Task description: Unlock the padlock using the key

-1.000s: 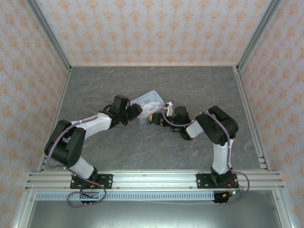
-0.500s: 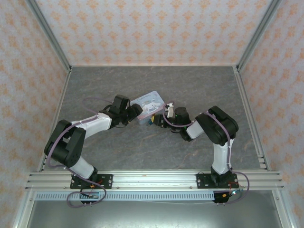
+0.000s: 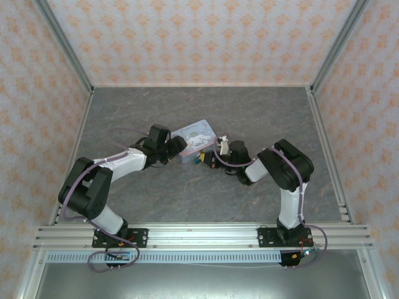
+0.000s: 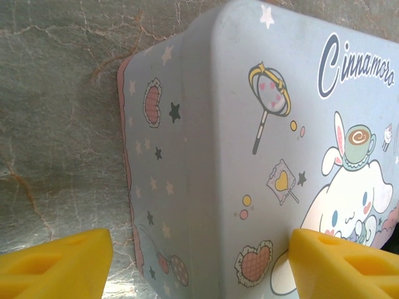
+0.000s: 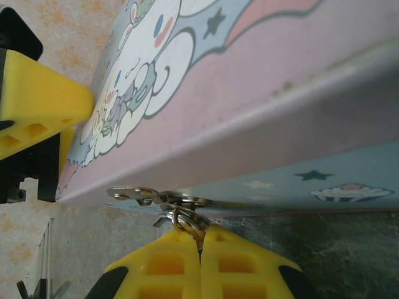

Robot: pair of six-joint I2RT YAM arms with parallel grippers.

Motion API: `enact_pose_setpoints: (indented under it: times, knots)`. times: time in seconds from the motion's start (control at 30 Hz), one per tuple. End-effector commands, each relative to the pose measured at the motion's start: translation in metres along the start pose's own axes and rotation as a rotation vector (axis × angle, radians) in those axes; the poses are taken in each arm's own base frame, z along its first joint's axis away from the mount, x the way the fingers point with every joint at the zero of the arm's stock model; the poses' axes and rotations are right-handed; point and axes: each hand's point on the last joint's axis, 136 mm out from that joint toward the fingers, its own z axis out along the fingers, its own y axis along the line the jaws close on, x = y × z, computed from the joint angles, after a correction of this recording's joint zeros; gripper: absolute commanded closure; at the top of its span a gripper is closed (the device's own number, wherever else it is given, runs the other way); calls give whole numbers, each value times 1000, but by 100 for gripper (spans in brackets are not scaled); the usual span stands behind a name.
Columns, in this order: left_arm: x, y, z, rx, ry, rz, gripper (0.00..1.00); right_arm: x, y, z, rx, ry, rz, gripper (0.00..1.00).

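Two arms meet at the cartoon tin (image 3: 194, 136) in the middle of the grey tabletop (image 3: 137, 106). The left gripper (image 4: 201, 255) stands with jaws apart astride one corner of the tin. The right gripper (image 5: 201, 240), at the bottom of its wrist frame, has its yellow fingers pressed together on a thin silvery ring (image 5: 186, 219) hanging under the tin's pink rim. We place the padlock (image 3: 201, 159) at the tin's near edge, between the two grippers at the centre of the top view, where it reads as little more than a dark speck. To do this step well, we judge, the left arm should brace the tin so it cannot slide. The right should hold the ring lightly and squarely, turning rather than pulling. We cannot tell whether that ring is the shackle or belongs to the key. The keyhole is too small to make out, and the flat metal tab (image 5: 132, 193) beside the ring is too blurred to name.
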Motion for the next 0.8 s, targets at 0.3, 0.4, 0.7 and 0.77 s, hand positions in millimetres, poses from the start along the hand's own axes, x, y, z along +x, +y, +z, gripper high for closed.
enact_pose_setpoints:
  times: [0.3, 0.4, 0.7, 0.77]
  knots:
    - [30, 54, 7, -188, 84, -15, 26, -41, 18, -24, -46, -155, -19, 100]
    - [30, 54, 6, -188, 83, -15, 26, -48, 17, -30, -38, -180, -19, 100]
    - [17, 30, -11, -109, 25, 4, 20, -45, 14, -59, 77, -159, -82, 100]
    - [10, 21, -21, -85, -11, 14, 14, -42, 16, -70, 120, -144, -108, 100]
